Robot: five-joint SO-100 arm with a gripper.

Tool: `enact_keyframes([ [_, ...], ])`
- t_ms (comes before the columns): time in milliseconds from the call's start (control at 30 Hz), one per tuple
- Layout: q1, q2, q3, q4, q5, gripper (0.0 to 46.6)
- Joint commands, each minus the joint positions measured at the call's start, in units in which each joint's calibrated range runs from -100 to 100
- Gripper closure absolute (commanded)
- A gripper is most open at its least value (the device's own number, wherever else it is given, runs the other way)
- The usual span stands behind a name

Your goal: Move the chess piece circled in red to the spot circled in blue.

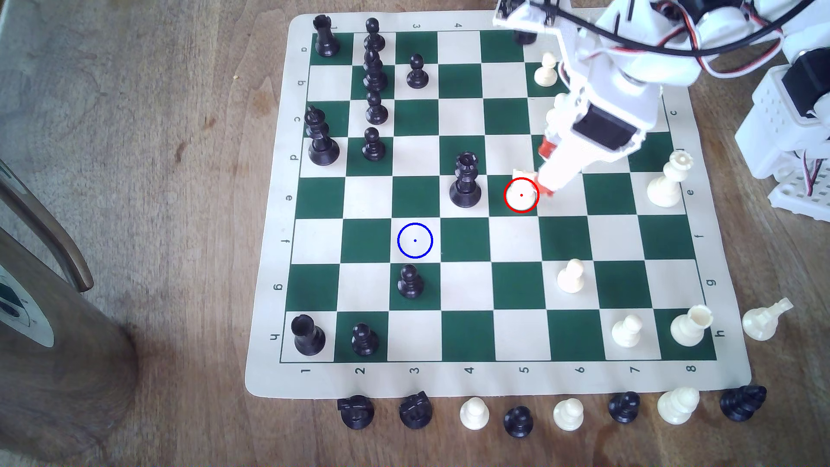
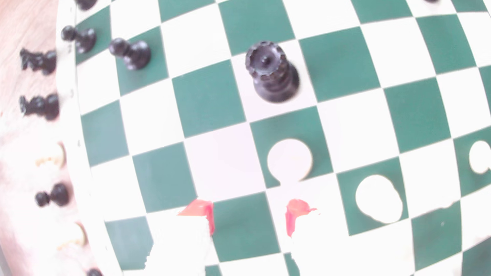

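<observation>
While the arm leans down over the board point(image 1: 727, 381), its gripper point(image 1: 545, 186) hangs just beside the little white piece point(image 1: 521, 191) with the red ring around it. That piece stands on a dark green square, and a tall black piece point(image 1: 465, 182) stands one square away on the exterior view's left. In the wrist view the two red tips point(image 2: 202, 209) are wide apart with nothing between them. The white piece point(image 2: 289, 159) sits a bit ahead of the tips there, not yet in the gap. I can't tell how high the tips are above the board.

So I think the step now is to get around the piece and grab it. To do that well, the gripper should slide forward until the piece sits right in the middle of the gap. It should go low, so the tips close on the thick lower part and not the blocky head. Then it should squeeze gently, so the piece does not pop out or tip over.

The tall black piece is close, so the far tip must not bump it.

The blue ring point(image 1: 415, 240) marks a white square well off to the exterior view's left, one row nearer the camera. A black pawn point(image 1: 410, 282) stands right next to that square, so the white piece should be lifted high before it is carried over.
</observation>
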Motion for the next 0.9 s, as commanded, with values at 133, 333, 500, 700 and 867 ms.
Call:
enact_keyframes([
  [133,2.4,-0.7,3.9,-6.5,0.9,31.8],
  [333,2.9,0.2,6.4,-11.0,1.2,32.3],
  [500,2.7,2.6,6.5,-13.0,1.1,34.3],
  [700,2.4,5.4,6.4,-16.0,0.9,34.9],
  [867,2.2,6.3,6.6,-16.9,0.7,35.2],
])
